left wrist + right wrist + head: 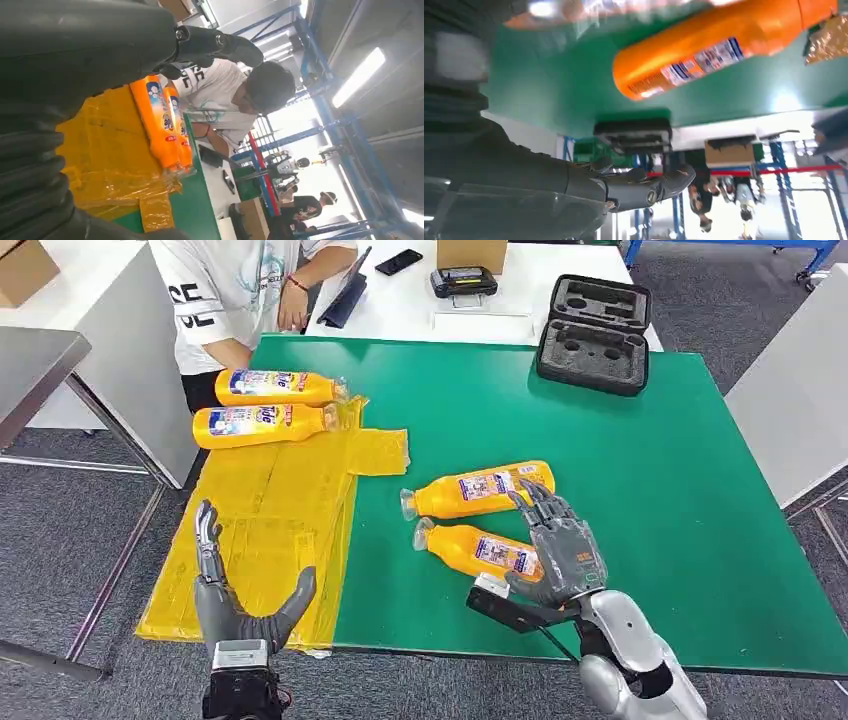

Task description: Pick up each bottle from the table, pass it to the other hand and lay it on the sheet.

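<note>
Bottles: two [262, 407] are lying on the yellow sheet [260, 530], two [478, 520] waiting on the table [650, 470]. My right hand [556, 545] is hovering spread over the nearer one, my left hand [235, 590] waiting open.

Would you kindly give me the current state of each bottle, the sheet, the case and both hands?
Two bottles on sheet: lying side by side at its far end.
Far table bottle: lying on green table.
Near table bottle: lying, right hand over it.
Left hand: open, empty.
Yellow sheet: spread flat.
Black case: open, empty.
</note>
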Tool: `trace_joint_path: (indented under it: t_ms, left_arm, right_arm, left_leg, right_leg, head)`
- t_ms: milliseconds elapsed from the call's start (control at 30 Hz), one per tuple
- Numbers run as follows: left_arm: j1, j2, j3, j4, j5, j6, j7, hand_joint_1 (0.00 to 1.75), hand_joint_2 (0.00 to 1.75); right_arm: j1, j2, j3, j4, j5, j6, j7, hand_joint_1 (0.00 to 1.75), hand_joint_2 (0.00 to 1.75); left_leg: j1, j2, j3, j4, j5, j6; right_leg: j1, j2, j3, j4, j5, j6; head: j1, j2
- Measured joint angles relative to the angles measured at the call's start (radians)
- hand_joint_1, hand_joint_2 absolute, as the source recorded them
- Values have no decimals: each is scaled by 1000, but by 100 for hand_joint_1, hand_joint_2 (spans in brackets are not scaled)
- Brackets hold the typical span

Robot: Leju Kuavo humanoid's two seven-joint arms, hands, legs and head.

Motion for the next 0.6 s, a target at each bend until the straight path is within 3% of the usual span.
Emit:
trace_joint_path:
  t_ms: [600]
  left_arm:
    - [5, -4, 4, -1, -5, -18, 34, 0, 175]
  right_arm:
    - [12, 12, -121, 69, -28, 82, 24, 0, 175]
  left_leg:
    - [0, 0, 0, 0, 0, 0]
  right_leg:
    - [0, 0, 0, 0, 0, 0]
  head:
    - [0, 0]
